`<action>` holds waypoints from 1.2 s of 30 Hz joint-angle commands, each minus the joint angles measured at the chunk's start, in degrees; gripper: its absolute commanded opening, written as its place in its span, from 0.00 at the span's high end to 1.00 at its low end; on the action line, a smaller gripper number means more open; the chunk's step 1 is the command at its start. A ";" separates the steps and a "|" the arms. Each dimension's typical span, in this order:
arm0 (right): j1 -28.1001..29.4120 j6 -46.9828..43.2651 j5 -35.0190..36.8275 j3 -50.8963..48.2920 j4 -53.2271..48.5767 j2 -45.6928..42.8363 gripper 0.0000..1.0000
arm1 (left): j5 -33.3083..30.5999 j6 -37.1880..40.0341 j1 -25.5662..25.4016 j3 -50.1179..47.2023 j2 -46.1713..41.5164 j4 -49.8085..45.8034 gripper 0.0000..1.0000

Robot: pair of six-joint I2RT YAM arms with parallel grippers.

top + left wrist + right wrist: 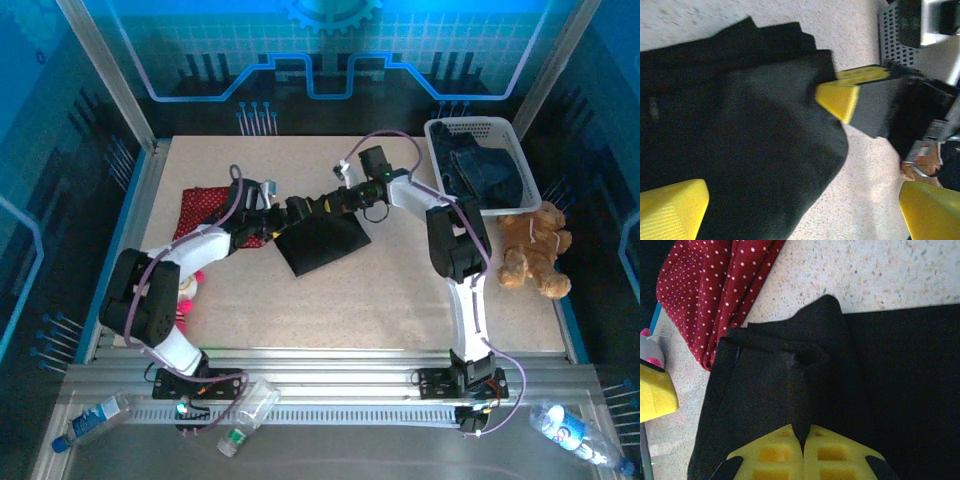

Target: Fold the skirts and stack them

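Observation:
The black skirt [322, 245] lies partly folded at mid-table. My right gripper [803, 441] is shut on a raised fold at its edge, and its yellow fingertips [839, 96] pinch the cloth in the left wrist view. My left gripper [804, 205] stands open just over the black skirt [735, 145], with nothing between its fingers [672, 210]. In the top view both grippers meet at the skirt's far edge, left gripper [281, 220] beside right gripper [306, 209]. The red dotted skirt [203, 210] lies bunched to the left, also the red skirt [710, 295]. Dark denim skirts [487, 172] fill the basket.
A white basket [437, 130] stands at the back right, with a brown teddy bear [535, 250] in front of it. A pink-and-white plush doll [188, 292] lies by the left arm. Plastic bottles [95, 418] rest on the near rail below the table.

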 commanded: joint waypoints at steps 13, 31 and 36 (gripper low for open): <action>0.01 5.79 3.61 9.22 -3.55 5.62 0.89 | -17.90 -2.91 -1.03 4.40 13.32 -3.69 0.01; 3.73 11.68 10.01 -3.14 -8.14 -7.26 0.96 | -16.77 -3.84 -0.32 4.88 -3.65 -19.52 0.01; 5.01 16.01 9.73 -0.26 -7.58 -1.49 1.00 | -17.99 -7.00 0.94 1.97 -3.40 -22.05 0.02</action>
